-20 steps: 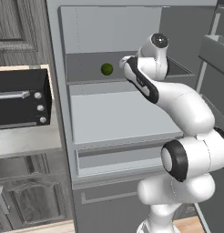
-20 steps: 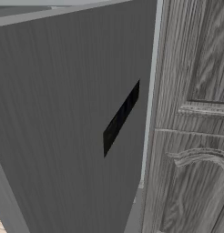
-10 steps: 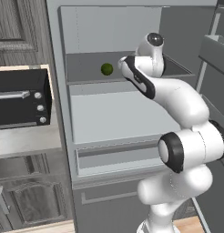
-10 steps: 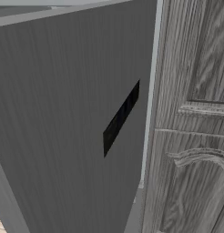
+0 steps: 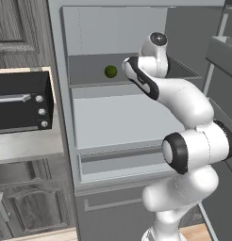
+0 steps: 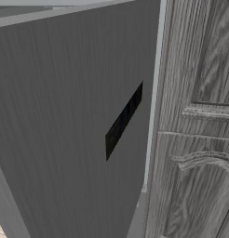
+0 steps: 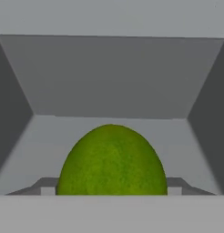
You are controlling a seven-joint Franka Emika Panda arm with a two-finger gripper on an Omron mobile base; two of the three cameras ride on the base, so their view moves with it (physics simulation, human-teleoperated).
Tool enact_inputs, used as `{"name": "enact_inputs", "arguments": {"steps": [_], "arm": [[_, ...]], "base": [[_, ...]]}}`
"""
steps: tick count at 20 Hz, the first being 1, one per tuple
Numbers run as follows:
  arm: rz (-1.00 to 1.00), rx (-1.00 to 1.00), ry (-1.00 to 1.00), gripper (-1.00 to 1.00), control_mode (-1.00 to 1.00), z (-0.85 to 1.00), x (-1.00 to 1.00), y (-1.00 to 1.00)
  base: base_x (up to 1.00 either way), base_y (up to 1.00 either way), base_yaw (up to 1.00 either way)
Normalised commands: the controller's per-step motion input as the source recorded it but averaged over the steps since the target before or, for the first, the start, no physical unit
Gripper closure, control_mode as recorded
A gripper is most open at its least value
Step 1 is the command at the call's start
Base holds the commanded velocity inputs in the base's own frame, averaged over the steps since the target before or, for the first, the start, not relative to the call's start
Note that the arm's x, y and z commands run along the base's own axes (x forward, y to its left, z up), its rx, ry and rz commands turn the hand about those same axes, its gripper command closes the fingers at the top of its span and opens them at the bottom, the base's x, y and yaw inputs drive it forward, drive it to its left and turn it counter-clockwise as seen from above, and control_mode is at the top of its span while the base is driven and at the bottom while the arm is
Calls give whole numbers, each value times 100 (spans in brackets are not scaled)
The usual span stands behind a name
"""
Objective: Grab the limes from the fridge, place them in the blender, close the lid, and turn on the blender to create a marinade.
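Fetching step in hand: a lime (image 7: 112,160) sat between the gripper's fingers inside the fridge (image 5: 118,33); whether the jaws gripped it could not be told. Next: secure grip, withdraw.

A single lime (image 7: 112,161) sits low and centred, large and very close to the camera, its skin a mottled bright green and its lower edge cut off at the bottom of the view. It rests on the pale grey floor (image 7: 45,145) of a fridge compartment whose back wall (image 7: 109,77) stands well behind it, with darker side walls angling in at left and right and a lighter band across the top. Small grey shapes flank the fruit on either side at its base, too indistinct to identify.
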Motion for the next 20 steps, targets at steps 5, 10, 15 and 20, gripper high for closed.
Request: {"name": "enact_inputs", "arguments": {"steps": [5, 10, 15, 20], "arm": [[6, 0, -6, 100, -100, 0, -1, 8], [8, 0, -7, 100, -100, 2, -77, 13], [0, 0, -13, 100, -100, 17, -100, 0], [-1, 0, -2, 100, -100, 35, -100, 0]], "base": [[0, 0, 0], [0, 0, 0], [0, 0, 0], [0, 0, 0]]}}
